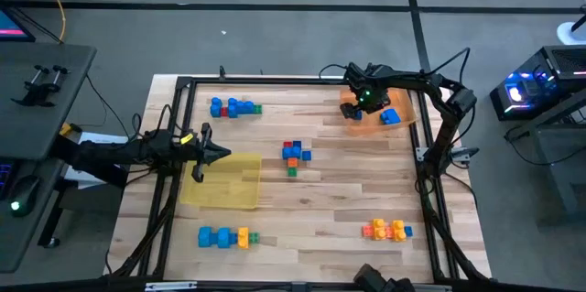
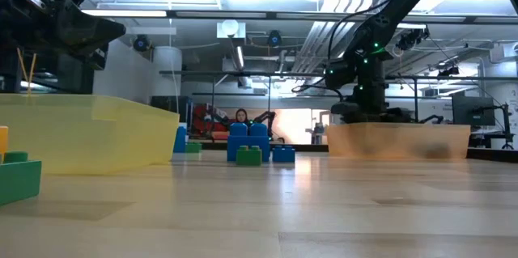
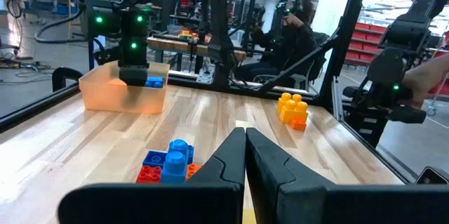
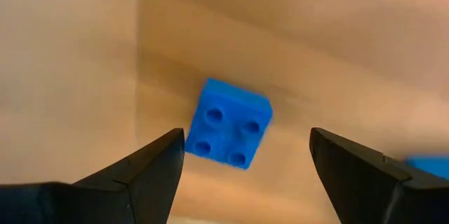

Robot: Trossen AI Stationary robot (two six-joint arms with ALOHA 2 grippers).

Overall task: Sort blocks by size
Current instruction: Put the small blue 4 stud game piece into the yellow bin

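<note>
since the right gripper (image 4: 242, 164) hangs wide open and empty over a blue block (image 4: 230, 132) in the orange tray (image 1: 406, 107), looks like a pick-up spot. left gripper (image 1: 222, 154) waits pinched shut, empty, by the yellow tray (image 1: 229, 191).

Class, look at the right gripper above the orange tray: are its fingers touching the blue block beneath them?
Apart. The right wrist view shows the right gripper open, its fingers on either side of the blue block, with bare tray floor between them.

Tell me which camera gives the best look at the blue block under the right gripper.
Right wrist view: the blue block sits near the middle of the frame, four studs up, between the open right gripper fingers, untouched. The high view hides it under the gripper over the orange tray; the low and left wrist views do not show it clearly.
</note>
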